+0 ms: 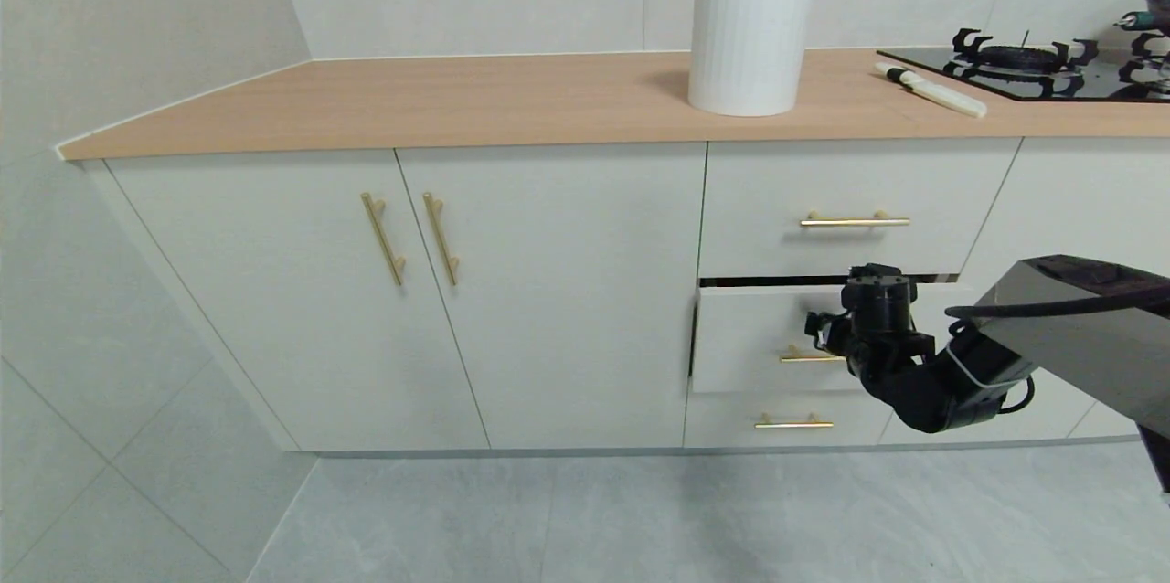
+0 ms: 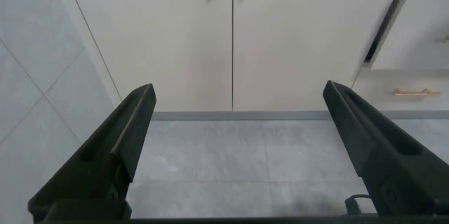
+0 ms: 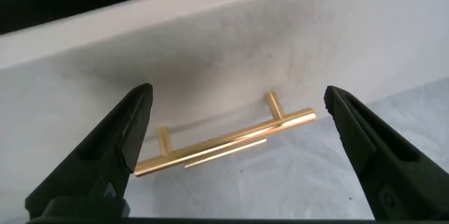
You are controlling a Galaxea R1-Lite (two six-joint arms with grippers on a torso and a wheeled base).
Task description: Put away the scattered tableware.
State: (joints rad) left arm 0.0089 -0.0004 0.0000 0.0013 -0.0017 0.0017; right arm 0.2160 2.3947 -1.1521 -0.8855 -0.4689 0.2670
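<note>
A white-handled utensil [image 1: 932,90] lies on the wooden counter [image 1: 411,99] beside the hob. Below it, the middle drawer [image 1: 759,327] stands pulled out a little, with a dark gap along its top. My right gripper [image 1: 834,341] is right in front of that drawer's gold handle [image 3: 231,140] and is open; the bar lies in line with the gap between the fingers and just beyond the tips. My left gripper [image 2: 238,90] hangs open and empty over the floor, facing the cabinet doors [image 2: 231,34].
A tall white ribbed container [image 1: 749,21] stands on the counter. A black gas hob [image 1: 1033,67] is at the far right. The top drawer [image 1: 855,199] and bottom drawer [image 1: 791,423] are closed. Grey tiled floor [image 1: 585,519] lies open before the cabinets.
</note>
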